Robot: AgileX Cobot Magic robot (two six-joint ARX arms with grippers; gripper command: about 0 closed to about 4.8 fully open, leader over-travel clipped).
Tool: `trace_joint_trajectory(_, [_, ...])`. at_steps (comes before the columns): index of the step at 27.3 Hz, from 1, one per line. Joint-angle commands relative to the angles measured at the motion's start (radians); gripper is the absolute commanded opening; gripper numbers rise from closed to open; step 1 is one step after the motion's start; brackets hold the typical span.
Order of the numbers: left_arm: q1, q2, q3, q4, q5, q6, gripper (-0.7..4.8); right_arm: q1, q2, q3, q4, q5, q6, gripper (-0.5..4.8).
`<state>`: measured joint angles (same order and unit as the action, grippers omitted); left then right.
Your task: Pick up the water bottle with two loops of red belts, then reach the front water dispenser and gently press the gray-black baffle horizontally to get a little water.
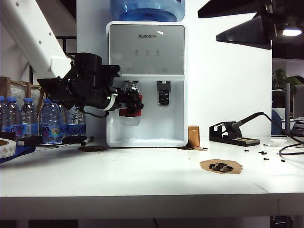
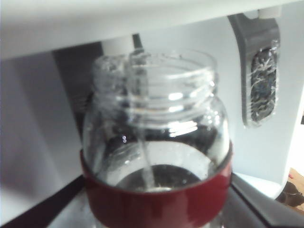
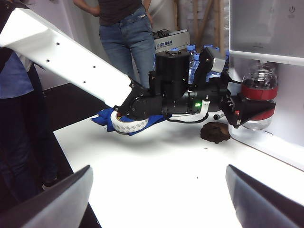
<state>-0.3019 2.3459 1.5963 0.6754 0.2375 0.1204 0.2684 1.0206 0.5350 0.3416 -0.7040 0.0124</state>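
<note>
The left claw (image 1: pixel 135 105) grips the water bottle (image 1: pixel 131 102) by its red bands, mouth up under the water dispenser (image 1: pixel 146 80) spout so water falls in. The right claw (image 3: pixel 156 190) waits wide open, well apart.

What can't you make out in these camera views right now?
- Gray-black baffle: exterior view, hidden behind the water bottle held by the left gripper.
- Water level: left wrist view, glare on the glass.
- Right gripper: right wrist view, open fingers cut off by the edge.
- Dispenser panel icons: too small.
</note>
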Motion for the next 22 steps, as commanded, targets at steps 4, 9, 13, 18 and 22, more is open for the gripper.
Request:
trace_joint_trajectory(4, [0.008, -0.009, 0.012, 0.035, -0.032, -0.005, -0.05, 0.0, -0.001, 0.005, 0.013, -0.003, -0.002, 4.79])
trace_joint_trajectory(9, [0.01, -0.009, 0.012, 0.035, -0.034, -0.005, -0.05, 0.0, -0.001, 0.005, 0.013, -0.003, -0.002, 4.79])
trace_joint_trajectory(13, [0.013, -0.009, 0.012, 0.035, -0.034, -0.005, -0.05, 0.0, -0.001, 0.005, 0.013, -0.003, -0.002, 4.79])
trace_joint_trajectory(18, [0.014, -0.009, 0.012, 0.035, -0.034, -0.005, -0.04, 0.0, -0.001, 0.005, 0.013, -0.003, -0.002, 4.79])
trace_joint_trajectory(22, [0.014, -0.009, 0.012, 0.035, -0.033, -0.005, -0.05, 0.0, -0.001, 0.005, 0.013, -0.003, -0.002, 4.79])
